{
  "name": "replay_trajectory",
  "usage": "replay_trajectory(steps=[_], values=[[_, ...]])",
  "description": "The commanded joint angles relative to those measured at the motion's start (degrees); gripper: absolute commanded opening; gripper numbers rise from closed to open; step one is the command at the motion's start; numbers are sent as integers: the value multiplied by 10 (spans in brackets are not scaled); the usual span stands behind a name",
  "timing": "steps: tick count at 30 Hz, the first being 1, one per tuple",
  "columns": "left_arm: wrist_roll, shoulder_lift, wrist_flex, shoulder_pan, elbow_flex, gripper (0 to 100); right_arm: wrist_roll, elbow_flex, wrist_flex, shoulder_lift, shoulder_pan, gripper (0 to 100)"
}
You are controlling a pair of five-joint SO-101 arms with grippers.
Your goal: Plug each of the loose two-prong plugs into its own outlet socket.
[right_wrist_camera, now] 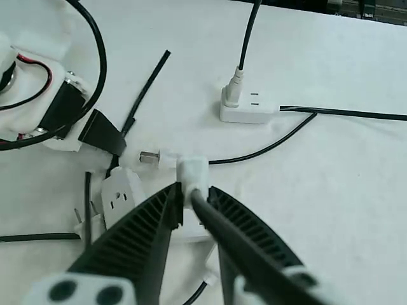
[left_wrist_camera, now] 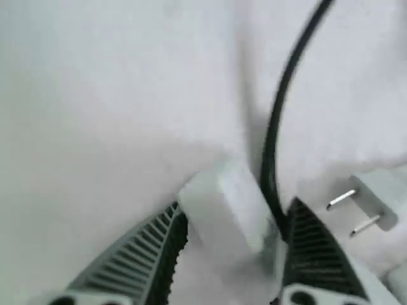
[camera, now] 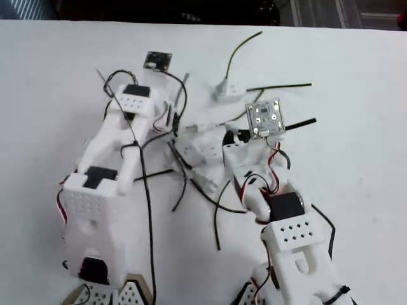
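table (camera: 356, 190) white | cords (right_wrist_camera: 343, 113) black | plug (right_wrist_camera: 191, 170) white | block (left_wrist_camera: 222, 210) greyish-white, perhaps | jaws black, ribbed

You have a white table (camera: 356, 190) under it all, with a dark strip of room (camera: 191, 9) beyond its far edge.

High view overhead; wrist views low, close (right shares outlet socket (right_wrist_camera: 249, 112)).

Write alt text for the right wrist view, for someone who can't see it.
The right gripper pinches a white two-prong plug over a white table. A white socket sits beside it; farther off, an outlet block holds another plug.
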Motion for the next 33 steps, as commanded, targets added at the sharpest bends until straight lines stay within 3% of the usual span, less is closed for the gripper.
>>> replay_trajectory(steps=[1,8,15,33], values=[[-3,-7,9,4,-29,57,-6,-4,-12,-5,8,17],[-62,-44,112,1,-65,22,-6,-4,-12,-5,8,17],[-65,-182,163,4,-28,22,-6,-4,-11,-5,8,17],[-241,-596,186,9,339,22,-4,-4,-11,-5,8,17]])
